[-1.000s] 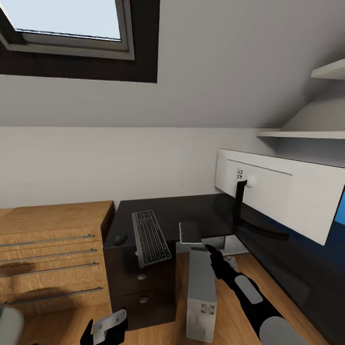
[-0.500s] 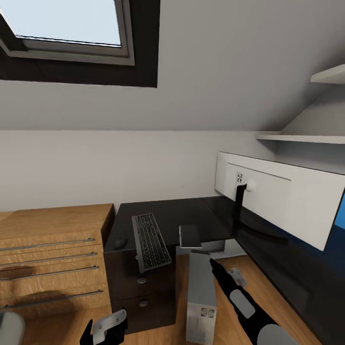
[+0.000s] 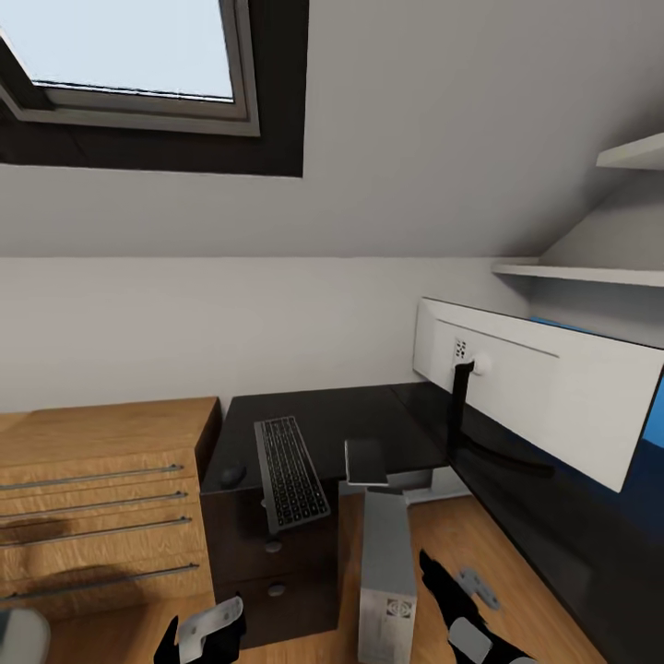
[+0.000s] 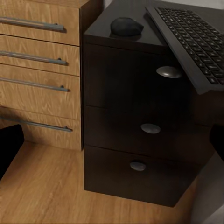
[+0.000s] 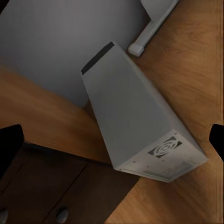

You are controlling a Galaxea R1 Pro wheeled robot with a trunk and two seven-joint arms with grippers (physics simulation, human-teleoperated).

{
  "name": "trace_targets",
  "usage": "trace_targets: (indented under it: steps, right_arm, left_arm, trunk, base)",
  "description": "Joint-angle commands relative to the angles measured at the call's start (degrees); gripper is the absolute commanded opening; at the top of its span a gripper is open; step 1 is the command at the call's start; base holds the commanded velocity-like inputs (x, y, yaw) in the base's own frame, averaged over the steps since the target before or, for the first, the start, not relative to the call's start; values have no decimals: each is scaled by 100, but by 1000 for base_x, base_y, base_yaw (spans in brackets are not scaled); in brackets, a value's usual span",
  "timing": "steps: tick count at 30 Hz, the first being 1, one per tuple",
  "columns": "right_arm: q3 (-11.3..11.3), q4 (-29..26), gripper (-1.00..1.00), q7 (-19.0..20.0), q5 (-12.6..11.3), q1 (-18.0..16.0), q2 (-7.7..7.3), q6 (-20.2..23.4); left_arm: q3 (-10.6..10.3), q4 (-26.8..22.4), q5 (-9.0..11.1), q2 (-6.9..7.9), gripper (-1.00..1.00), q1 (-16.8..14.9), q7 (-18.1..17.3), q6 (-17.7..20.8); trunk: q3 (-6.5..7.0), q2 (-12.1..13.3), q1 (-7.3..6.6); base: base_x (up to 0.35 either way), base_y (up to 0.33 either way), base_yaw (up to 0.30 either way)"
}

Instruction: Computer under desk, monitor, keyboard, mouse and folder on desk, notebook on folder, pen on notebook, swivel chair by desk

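The glossy black desk point(image 3: 323, 410) carries the black keyboard point(image 3: 290, 470), which overhangs the front edge, with the small black mouse point(image 3: 232, 474) beside it. The thin grey notebook point(image 3: 366, 461) also juts over the edge. The monitor point(image 3: 544, 387) stands on the desk's right wing, white back toward me. The light grey computer point(image 3: 387, 576) stands on the floor under the desk. My right gripper point(image 3: 454, 581) hangs open beside the tower, below the notebook, and its wrist view looks at the computer point(image 5: 135, 126). My left gripper point(image 3: 201, 634) is open, low before the drawers point(image 4: 140, 126). Folder and pen are out of view.
A light wood cabinet point(image 3: 101, 498) with metal bar handles adjoins the desk's left side. A grey padded edge point(image 3: 17, 636), seemingly the swivel chair, shows at the lower left corner. A white desk leg point(image 5: 149, 30) stands behind the tower. Wall shelves point(image 3: 590, 272) hang above the monitor.
My right arm has dropped and drawn back from just under the notebook to low beside the computer. The head view has shifted slightly. The left gripper has not moved.
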Motion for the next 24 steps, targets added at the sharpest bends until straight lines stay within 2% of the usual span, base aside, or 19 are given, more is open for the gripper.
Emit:
trace_targets:
  steps: [1,3,9,15,17,20,21,24]
  right_arm:
    - [26,89,100,42,-43,-6,1,-109]
    - [25,288,100,56,8,-4,1,-329]
    - [20,532,100,58,121,8,-14,-601]
    - [22,614,100,56,198,149,-48,-758]
    - [42,614,100,65,288,218,-50,-766]
    - [113,616,100,67,565,332,-45,-771]
    - [151,621,100,65,822,397,-41,-774]
    - [185,627,100,60,1205,456,-38,-776]
  left_arm:
    - [-10,-4,42,4,100,-4,11,-30]
    - [-10,3,43,3,100,-4,11,-27]
    - [-10,8,43,2,100,-4,11,-26]
    - [-18,10,43,-6,100,-4,11,-29]
    - [-19,10,43,-7,100,-4,11,-29]
    - [-19,10,43,-7,100,-4,11,-29]
    - [-19,10,43,-7,100,-4,11,-29]
    - [-19,10,43,-7,100,-4,11,-29]
  trunk:
    - [13,38,-23]
    - [49,118,-67]
    - [157,359,-198]
    - [157,359,-198]
    - [157,359,-198]
    - [157,359,-198]
    - [157,359,-198]
    - [157,359,-198]
  base:
    - [0,0,0]
    - [0,0,0]
    - [0,0,0]
    - [0,0,0]
    - [0,0,0]
    - [0,0,0]
    - [0,0,0]
    - [0,0,0]
